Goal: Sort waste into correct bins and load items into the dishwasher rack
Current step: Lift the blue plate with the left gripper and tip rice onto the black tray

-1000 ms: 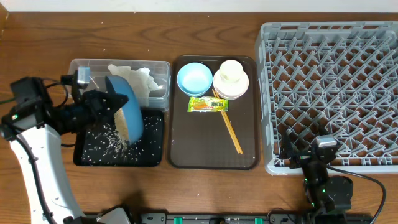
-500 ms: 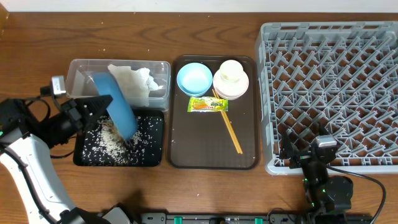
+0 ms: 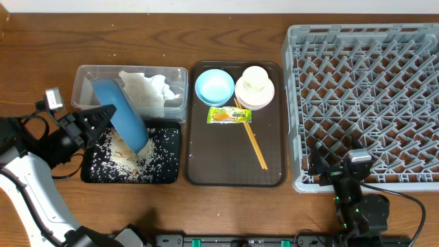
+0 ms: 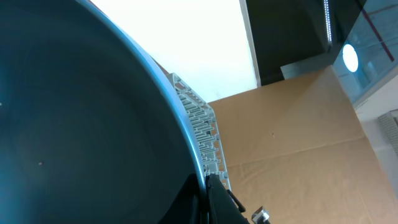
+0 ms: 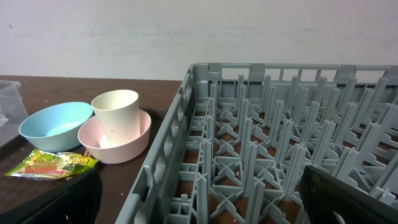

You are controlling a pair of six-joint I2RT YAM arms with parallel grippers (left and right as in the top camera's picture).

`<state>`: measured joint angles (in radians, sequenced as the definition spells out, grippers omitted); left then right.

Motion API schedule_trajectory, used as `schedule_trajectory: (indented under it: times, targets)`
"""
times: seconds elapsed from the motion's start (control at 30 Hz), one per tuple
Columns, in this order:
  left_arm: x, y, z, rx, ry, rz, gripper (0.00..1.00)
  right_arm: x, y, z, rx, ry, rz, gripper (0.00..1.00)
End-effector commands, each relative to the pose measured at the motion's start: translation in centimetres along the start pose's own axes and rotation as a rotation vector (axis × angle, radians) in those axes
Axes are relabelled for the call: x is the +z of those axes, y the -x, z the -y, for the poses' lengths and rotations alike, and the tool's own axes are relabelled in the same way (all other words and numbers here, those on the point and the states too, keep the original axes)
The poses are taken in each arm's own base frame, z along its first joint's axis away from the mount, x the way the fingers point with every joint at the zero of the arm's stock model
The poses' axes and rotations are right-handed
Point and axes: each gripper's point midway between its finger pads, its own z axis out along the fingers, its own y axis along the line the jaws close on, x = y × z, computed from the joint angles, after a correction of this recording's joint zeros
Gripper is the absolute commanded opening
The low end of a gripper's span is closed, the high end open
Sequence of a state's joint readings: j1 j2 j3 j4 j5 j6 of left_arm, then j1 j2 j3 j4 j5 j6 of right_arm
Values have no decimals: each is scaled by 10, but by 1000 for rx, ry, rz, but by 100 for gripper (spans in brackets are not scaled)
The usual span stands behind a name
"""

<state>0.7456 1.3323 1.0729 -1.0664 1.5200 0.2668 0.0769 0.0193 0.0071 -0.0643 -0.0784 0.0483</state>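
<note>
At the near edge of the table, the right gripper [image 3: 339, 168] hangs over the front part of the grey plastic dishwasher rack [image 3: 363, 103]. Its jaws are spread wide with nothing between them, and its wrist view looks over the rack's front wall onto the upright pegs.

Over on the left, the left gripper [image 3: 101, 118] is clamped on the rim of the large blue plate [image 3: 122, 120]. The plate stands steeply tilted, almost on edge, with its lower edge over the shallow black rectangular tray [image 3: 170, 171]. Loose white cooked rice [image 3: 127, 159] lies heaped and scattered in that tray.

Beside it, on the brown rectangular serving tray [image 3: 206, 161], thin wooden chopsticks [image 3: 255, 147] lie at an angle. The small yellow-green printed snack wrapper [image 3: 230, 115] lies across them, near their far ends.

Farther back on the same tray, a small light-blue bowl [image 3: 215, 86] sits next to a pale pinkish-white bowl [image 3: 267, 96], which has a small cream cup [image 3: 255, 77] standing in it.

Behind the black tray, the clear rectangular plastic tub [image 3: 84, 82] holds the crumpled white paper napkin [image 3: 145, 89].
</note>
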Motion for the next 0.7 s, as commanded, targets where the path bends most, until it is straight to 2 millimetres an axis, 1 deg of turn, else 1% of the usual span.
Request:
schedule_trajectory:
  times: [0.0,0.17,0.27,0.5,0.6,0.67]
  targets:
    - [-2,1,11,39,-47,18,6,0,-1,0,0,3,-4,99]
    - [-2,1,10,34,-47,18,6,0,-1,0,0,3,-4,99]
    - [-2,1,11,-2,-48,17,6,0,-1,0,0,3,-4,99]
    - [-2,3,9,4,-48,18,6,0,-1,0,0,3,-4,99]
    - [-2,3,9,-29,-48,17,6,0,-1,0,0,3,-4,99]
    - [-2,5,8,-8,-47,18,6,0,-1,0,0,3,-4,99]
